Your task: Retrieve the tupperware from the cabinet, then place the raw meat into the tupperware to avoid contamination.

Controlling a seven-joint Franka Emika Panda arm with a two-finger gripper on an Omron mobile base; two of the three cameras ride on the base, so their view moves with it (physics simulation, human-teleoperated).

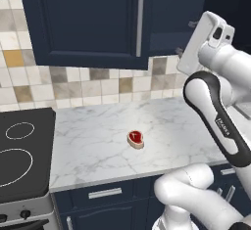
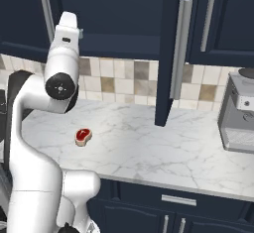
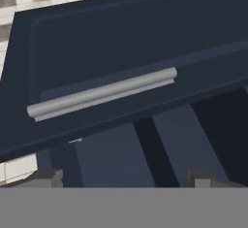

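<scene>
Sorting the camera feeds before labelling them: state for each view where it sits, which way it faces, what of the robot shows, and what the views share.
Left base view: behind the arm on its left, looking forward and down at the marble counter, raw meat, stovetop; arm at right.
Right base view: behind on its right, facing the same counter, an open cabinet door, a grey appliance; arm at left.
Hand view: on the hand, facing the door's silver handle; open gripper.
Shared: meat, counter, cabinet.

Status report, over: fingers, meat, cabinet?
Fingers open, holding nothing. Raw meat on the counter. Cabinet door swung open; tupperware not seen.
</scene>
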